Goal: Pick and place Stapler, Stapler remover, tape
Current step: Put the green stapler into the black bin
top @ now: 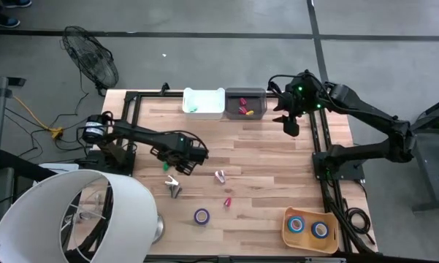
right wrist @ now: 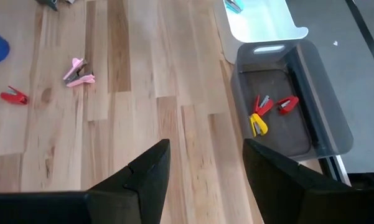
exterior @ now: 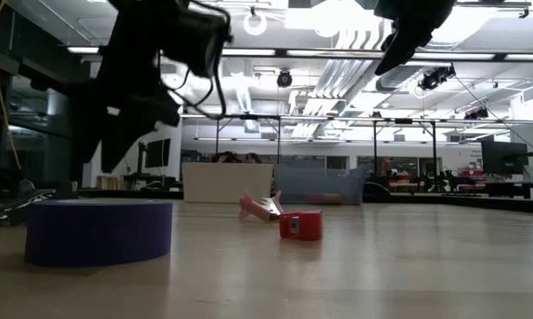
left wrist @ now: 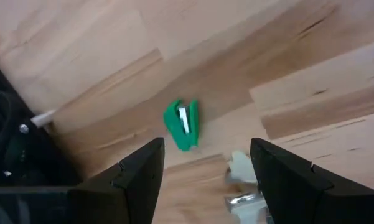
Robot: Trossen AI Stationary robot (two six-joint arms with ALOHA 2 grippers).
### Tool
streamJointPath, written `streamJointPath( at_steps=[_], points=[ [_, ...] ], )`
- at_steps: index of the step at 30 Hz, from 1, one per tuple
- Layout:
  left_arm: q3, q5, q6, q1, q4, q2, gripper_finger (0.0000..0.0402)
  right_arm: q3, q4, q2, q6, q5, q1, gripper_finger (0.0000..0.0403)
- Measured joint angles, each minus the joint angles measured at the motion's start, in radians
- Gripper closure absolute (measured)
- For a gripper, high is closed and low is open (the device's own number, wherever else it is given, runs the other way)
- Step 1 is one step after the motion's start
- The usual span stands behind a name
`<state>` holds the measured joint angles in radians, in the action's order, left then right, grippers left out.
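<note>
My left gripper (top: 182, 162) (left wrist: 205, 149) is open and hovers above a small green staple remover (left wrist: 182, 124) (top: 166, 166) that lies flat on the wood. A white-grey stapler (top: 174, 187) (left wrist: 243, 180) lies just nearer. A pink stapler (top: 220, 176) (right wrist: 78, 71), a red staple remover (top: 227, 201) (exterior: 300, 225) and a blue tape roll (top: 201, 216) (exterior: 97, 230) rest on the table's middle. My right gripper (top: 291, 127) (right wrist: 205, 155) is open and waits in the air beside the grey bin (top: 246, 104).
The white bin (top: 203, 102) holds a green item; the grey bin (right wrist: 280, 112) holds red and yellow staple removers. A wooden tray (top: 309, 228) with two tape rolls sits at the near right corner. A white lampshade (top: 73, 219) overhangs the near left corner.
</note>
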<state>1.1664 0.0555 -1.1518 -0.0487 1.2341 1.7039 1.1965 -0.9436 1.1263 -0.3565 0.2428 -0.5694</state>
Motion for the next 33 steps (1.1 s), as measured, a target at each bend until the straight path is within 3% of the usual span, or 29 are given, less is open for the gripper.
streamJointPath(
  at_steps=[11, 22, 33],
  points=[
    [-0.122, -0.071, 0.019, 0.009, -0.040, 0.000, 0.0171, 0.000, -0.002, 0.000, 0.026, -0.003, 0.000, 0.0210],
    [-0.215, -0.072, 0.015, 0.009, -0.200, -0.001, 0.0211, 0.000, -0.002, 0.000, 0.041, -0.005, 0.000, 0.0210],
    [-0.234, -0.069, -0.004, 0.009, -0.222, -0.004, 0.0216, 0.000, -0.002, 0.000, 0.045, -0.030, 0.000, 0.0210]
  ],
)
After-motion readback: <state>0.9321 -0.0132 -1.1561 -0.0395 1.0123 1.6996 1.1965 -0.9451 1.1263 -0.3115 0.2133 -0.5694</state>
